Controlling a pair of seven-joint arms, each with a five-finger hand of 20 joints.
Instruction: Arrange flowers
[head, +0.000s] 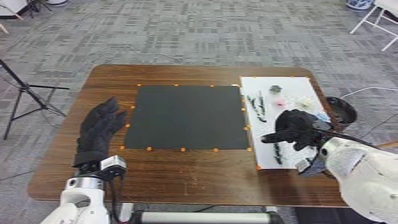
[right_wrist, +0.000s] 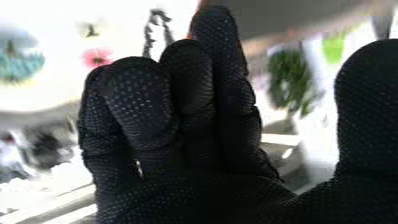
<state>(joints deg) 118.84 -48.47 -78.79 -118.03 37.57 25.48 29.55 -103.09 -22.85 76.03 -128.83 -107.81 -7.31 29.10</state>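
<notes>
Well, pink flower (head: 280, 103): lay on white sheet (head: 284, 85), beyond right robot hand (head: 295, 124).
Petals (right_wrist: 94, 56): likely needed sparing; a light pinch below them suited best.
Right robot hand: fingers side by side, curled in toward the thumb.
Bench (head: 200, 182): carried sheet.

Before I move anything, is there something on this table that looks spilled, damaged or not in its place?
Nothing stands out. The black mat lies flat; the pink flower and dark stems lie on the white sheet. Behind the right hand, I cannot tell.
</notes>
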